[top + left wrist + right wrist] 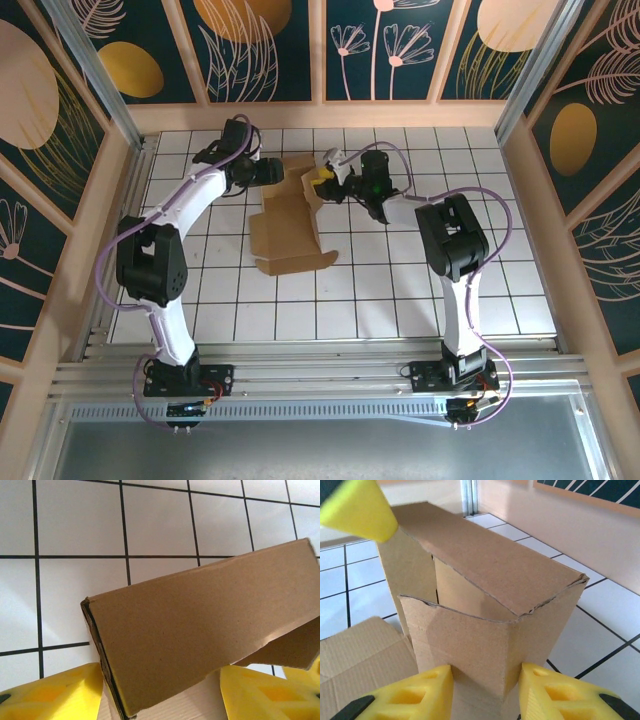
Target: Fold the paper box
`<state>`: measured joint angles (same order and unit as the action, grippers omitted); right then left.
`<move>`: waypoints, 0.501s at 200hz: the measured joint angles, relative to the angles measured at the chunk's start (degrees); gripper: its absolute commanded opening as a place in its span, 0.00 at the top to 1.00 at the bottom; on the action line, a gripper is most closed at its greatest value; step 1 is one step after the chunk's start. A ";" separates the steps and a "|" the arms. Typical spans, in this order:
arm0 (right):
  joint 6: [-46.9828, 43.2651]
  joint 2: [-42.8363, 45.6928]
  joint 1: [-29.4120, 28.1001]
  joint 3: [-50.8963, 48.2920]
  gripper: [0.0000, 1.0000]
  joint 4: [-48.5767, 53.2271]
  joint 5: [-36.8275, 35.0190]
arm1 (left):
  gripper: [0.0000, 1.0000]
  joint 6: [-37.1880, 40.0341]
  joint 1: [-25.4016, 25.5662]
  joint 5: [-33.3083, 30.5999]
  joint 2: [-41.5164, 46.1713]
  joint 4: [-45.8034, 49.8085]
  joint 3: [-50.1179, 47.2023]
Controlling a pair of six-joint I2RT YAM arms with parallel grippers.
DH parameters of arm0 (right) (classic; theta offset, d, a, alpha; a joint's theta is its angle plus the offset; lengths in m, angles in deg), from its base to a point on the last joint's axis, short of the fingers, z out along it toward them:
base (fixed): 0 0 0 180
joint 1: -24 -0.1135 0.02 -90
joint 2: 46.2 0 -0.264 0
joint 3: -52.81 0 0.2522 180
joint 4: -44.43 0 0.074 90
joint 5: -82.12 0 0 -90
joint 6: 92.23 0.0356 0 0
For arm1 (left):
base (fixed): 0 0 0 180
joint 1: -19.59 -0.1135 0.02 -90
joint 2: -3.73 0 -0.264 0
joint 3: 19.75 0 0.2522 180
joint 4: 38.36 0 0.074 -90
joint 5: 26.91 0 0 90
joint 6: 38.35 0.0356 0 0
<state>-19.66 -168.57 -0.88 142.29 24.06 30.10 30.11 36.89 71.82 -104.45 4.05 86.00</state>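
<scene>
The paper box (285,235) is brown cardboard, partly folded, lying mid-table with walls raised at its far end. My left gripper (285,173) reaches that raised end from the left. In the left wrist view its yellow fingers (50,692) stand wide on either side of a cardboard wall (200,625), and the left gripper (160,695) is open. My right gripper (325,181) comes from the right. Its pads (415,695) press both sides of a folded corner flap (470,640), so the right gripper (485,690) is shut on the box. A left fingertip (357,507) shows at the top left.
The white tiled table (400,300) is ringed by a wooden rim (320,115), close behind the box. A metal rail (125,200) runs along the left edge. The box's flat flaps (295,262) spread toward the near side.
</scene>
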 measured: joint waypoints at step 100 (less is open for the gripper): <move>-0.17 0.17 -3.50 -0.55 0.58 3.54 0.96 | 0.33 -2.45 -0.46 -6.64 5.66 -2.58 2.58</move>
<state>-19.83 -168.39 -4.38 141.74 27.60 31.06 27.66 36.43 65.17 -98.79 1.47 88.58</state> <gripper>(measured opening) 0.409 0.675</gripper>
